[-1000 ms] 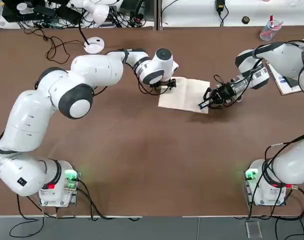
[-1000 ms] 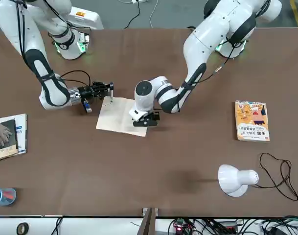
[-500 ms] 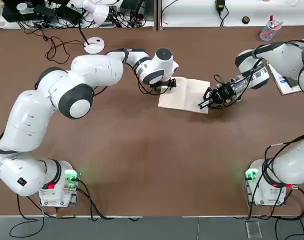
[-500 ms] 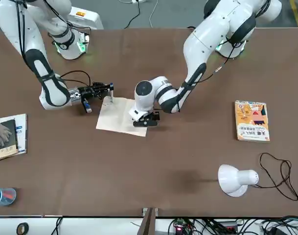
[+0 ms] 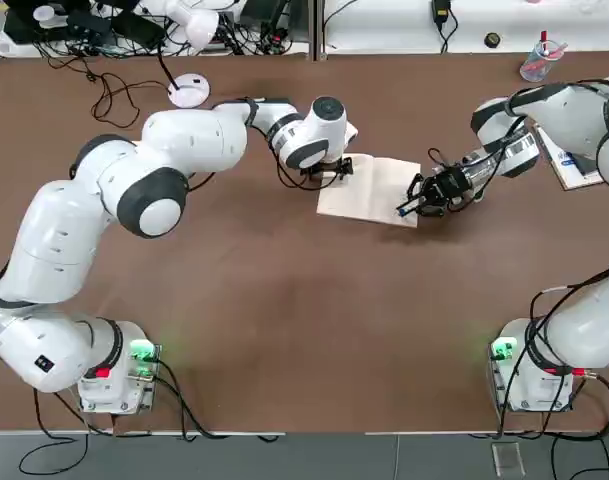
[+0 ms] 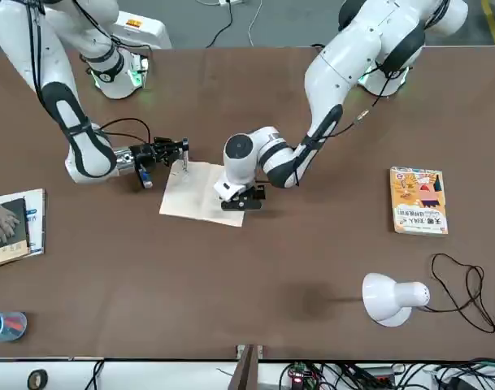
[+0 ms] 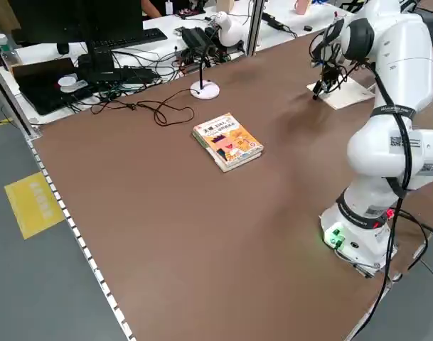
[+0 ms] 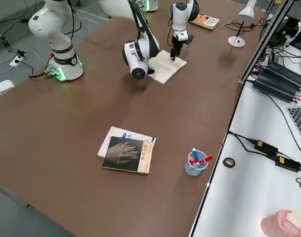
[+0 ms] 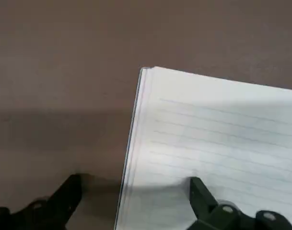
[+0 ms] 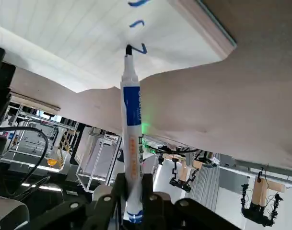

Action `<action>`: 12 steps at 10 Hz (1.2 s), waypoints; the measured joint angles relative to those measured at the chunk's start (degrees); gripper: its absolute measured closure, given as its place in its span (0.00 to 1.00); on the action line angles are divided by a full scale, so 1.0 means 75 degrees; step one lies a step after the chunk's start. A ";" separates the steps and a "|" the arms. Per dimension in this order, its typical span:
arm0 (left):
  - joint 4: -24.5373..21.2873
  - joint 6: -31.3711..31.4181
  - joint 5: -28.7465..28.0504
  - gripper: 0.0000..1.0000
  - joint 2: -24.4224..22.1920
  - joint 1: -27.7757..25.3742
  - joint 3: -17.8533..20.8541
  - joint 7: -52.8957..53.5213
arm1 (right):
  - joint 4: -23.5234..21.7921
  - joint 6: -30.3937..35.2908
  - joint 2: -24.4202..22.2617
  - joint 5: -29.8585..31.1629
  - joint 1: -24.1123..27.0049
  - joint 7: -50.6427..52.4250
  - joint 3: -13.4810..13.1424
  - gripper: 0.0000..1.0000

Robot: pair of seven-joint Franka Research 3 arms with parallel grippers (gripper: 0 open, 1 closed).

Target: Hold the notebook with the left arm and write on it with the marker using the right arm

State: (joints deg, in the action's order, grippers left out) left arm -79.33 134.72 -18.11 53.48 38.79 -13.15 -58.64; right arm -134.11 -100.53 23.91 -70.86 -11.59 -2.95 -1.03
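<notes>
Brown table (image 5: 284, 320) under notebook (image 5: 369, 205); right gripper (image 10: 134, 184) grips marker (image 10: 132, 115), tip at blue strokes (image 10: 137, 23): writing underway; left gripper (image 9: 138, 181) open, straddling edge.

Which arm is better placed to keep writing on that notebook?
The right, I think: its gripper grips the marker, tip at the blue strokes. The left gripper is open at the notebook's edge, without a pen.

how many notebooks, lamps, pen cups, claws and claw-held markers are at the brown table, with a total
notebooks: 1
lamps: 1
pen cups: 1
claws: 2, left at notebook, right above it
claw-held markers: 1
total: 6
</notes>
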 joint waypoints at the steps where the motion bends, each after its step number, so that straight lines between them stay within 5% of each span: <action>1: 0.0000 0.0000 0.0000 0.00 0.0000 0.0000 0.0000 0.0000 | 0.0014 0.0006 0.0012 0.0000 0.0002 0.0028 -0.0005 0.83; 12: 0.0000 0.0000 0.0000 0.00 0.0000 0.0000 0.0001 0.0000 | 0.0107 0.0000 0.0046 0.0022 0.0236 0.0210 -0.0115 0.83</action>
State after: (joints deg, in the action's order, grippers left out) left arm -79.33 134.72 -18.11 53.48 38.79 -13.14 -58.64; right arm -133.31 -100.53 24.25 -70.70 -9.82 -1.37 -1.90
